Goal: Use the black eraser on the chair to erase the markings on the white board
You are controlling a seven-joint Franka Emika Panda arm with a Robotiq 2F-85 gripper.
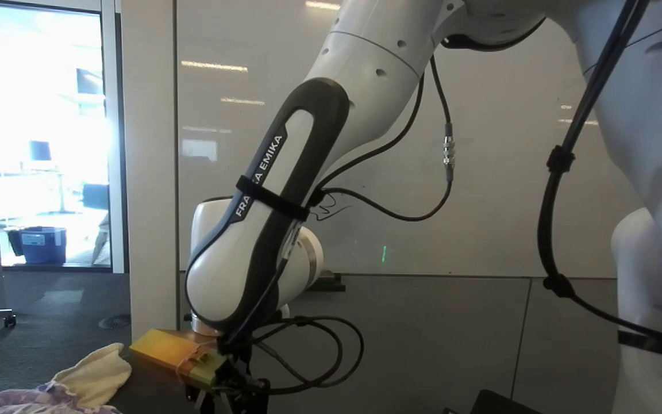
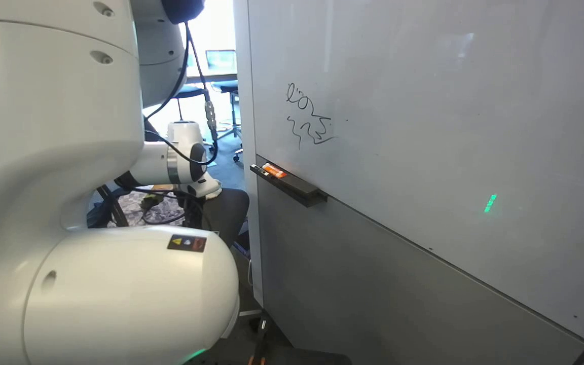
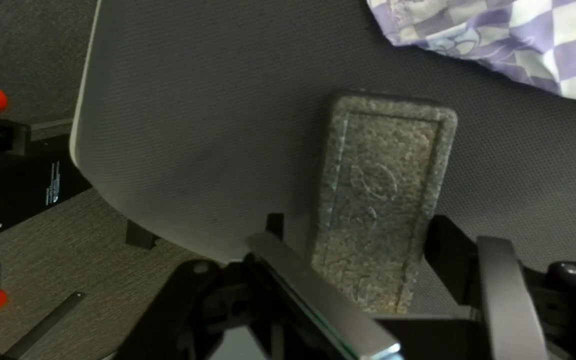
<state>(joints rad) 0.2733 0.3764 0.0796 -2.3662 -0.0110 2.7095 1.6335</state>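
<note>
Fingers spread apart here on the black-and-silver metal gripper (image 3: 358,230), either side of the dusty dark-grey rectangular eraser (image 3: 380,190), which lies between them on the dark woven-fabric chair seat (image 3: 203,125)! One fingertip sits right at its long edge; contact, I can't tell; the opposite tip stands clear. It should prove light, firm-backed, a little yielding, hardly fragile; a squeeze across the long sides, nearer the middle, looks steadiest. Lettering: "EMIKA" reads cleanly on the white robot arm (image 1: 383,75) above the fingers, a black strap (image 1: 273,198) cutting the word before it. The eraser's moulded emblem? Illegible.
</note>
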